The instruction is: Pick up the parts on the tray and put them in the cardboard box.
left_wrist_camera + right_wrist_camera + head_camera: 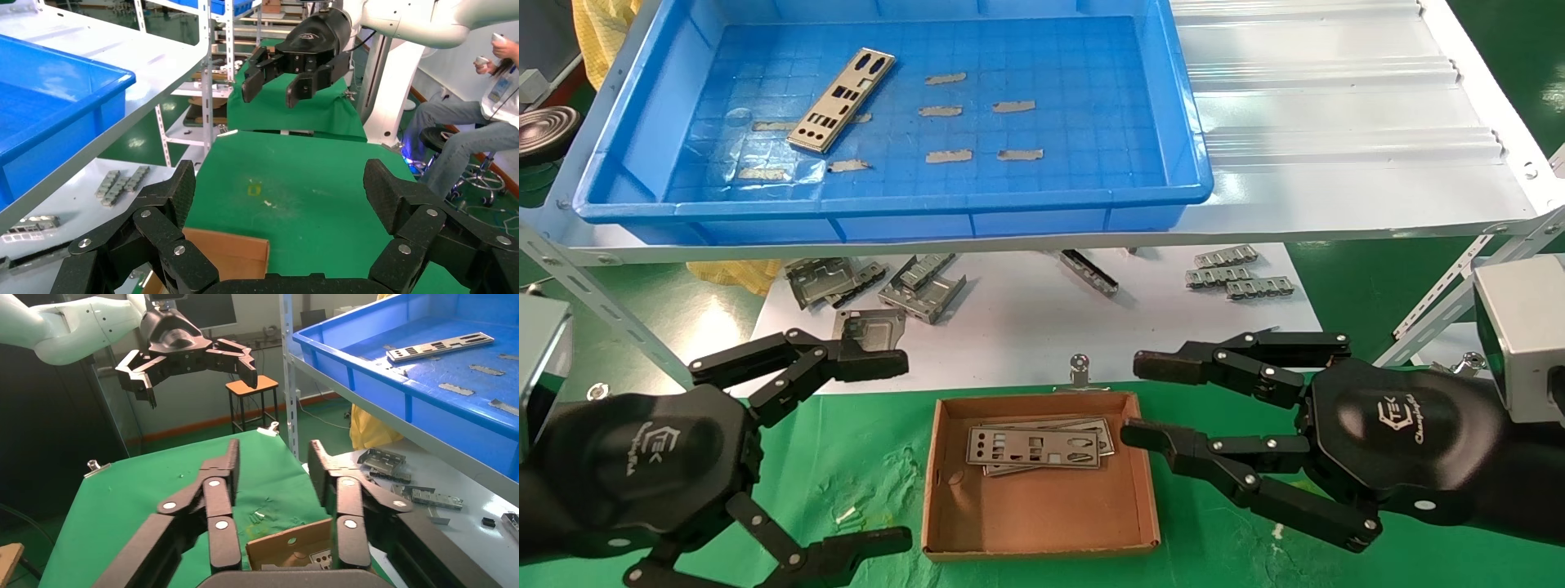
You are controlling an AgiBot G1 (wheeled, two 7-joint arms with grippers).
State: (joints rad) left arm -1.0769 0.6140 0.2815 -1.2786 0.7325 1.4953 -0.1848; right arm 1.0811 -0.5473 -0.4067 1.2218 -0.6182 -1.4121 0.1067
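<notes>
I have both arms low over the green surface (pixel 1238 563), one on each side of the cardboard box (pixel 1042 523). My left gripper (pixel 878 449) hangs just left of the box, fingers spread wide and holding nothing. My right gripper (pixel 1140 400) sits at the box's right edge, also released, its lower fingertip reaching over the right wall near the plates inside.

In the box I see a small stack of parts (pixel 1038 445), flat silver plates with punched cut-outs, lying against the far half of the floor. One more part (pixel 842 100) lies flat and at a slant in the left half of the tray (pixel 887 224), which rests on the white shelf (pixel 1352 131) above and behind the box. Short grey tape strips (pixel 981 114) dot the tray floor around it.

Below the shelf, on a white sheet, lie folded grey brackets (pixel 878 286) behind my left gripper, and smaller metal pieces (pixel 1238 273) farther right.

From the right wrist view, the box's left wall (pixel 294 545) shows between my spread fingers (pixel 220 527).
</notes>
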